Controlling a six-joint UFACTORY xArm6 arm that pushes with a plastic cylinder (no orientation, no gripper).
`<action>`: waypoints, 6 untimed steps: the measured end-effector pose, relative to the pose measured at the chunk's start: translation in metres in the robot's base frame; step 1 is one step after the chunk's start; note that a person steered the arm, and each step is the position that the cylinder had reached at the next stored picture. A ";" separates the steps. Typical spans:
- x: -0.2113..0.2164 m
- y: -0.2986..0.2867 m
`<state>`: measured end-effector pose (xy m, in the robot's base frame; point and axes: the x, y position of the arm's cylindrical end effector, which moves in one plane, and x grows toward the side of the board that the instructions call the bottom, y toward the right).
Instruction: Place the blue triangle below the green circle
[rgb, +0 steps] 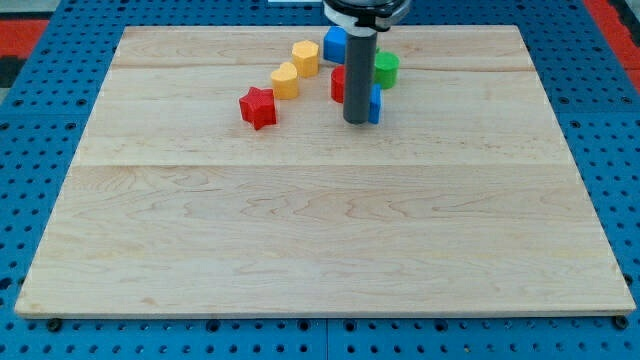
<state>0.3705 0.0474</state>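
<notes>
Straight dark grey rod (357, 75), cylindrical, plain and matte, with no markings, screws or cables visible along its length. Same width from top to bottom, ending in my tip (356, 122), cut flat and blunt. Above the rod, a wider round collar (364, 12) in black with a pale, white-looking band curving across it, cropped by the view's top edge. Nothing more of the arm visible above that collar.
</notes>
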 end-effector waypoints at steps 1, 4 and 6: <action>-0.002 0.012; -0.008 0.040; -0.015 0.055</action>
<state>0.3558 0.1020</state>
